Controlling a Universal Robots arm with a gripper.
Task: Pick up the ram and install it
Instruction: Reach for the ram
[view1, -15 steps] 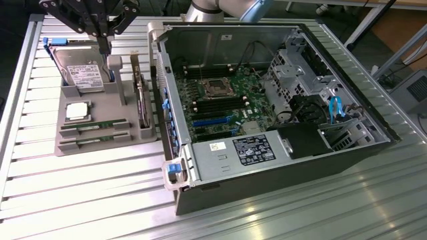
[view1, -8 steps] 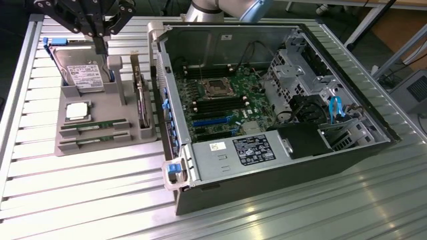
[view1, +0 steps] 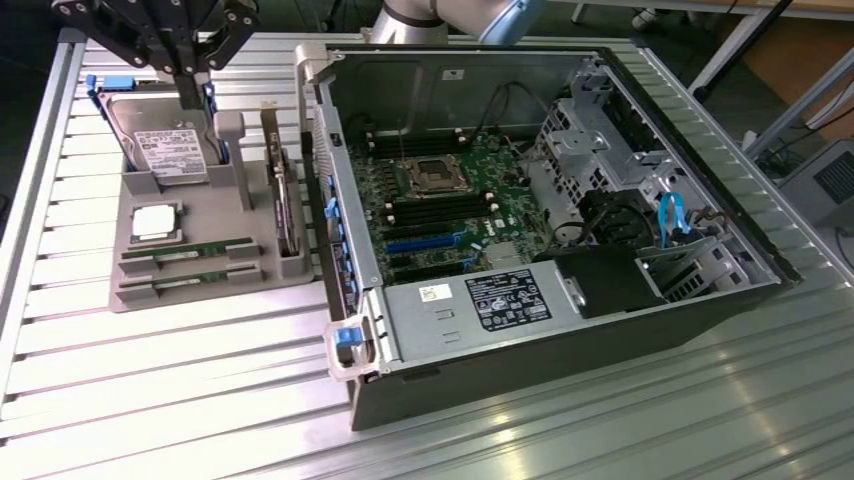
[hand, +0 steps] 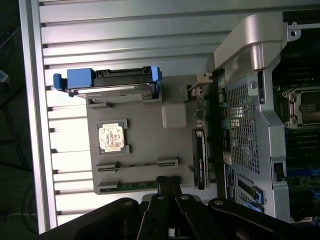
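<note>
Hand (view1: 191, 98) closed, tips downward

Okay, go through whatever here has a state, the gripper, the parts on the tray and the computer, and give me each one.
Gripper: shut, holding nothing, over the tray.
Ram: on edge in its tray slot, not installed.
Hard drive: propped up in the tray.
Processor chip: lying flat on the tray.
Computer case: on its side, panel off, inside exposed.

At the upper left of the exterior view the hand (view1: 191, 97) is cut off by the frame's edge and hides the top edge of the hard drive (view1: 160, 150), while the label on the ram (view1: 187, 282) is too small to read.
</note>
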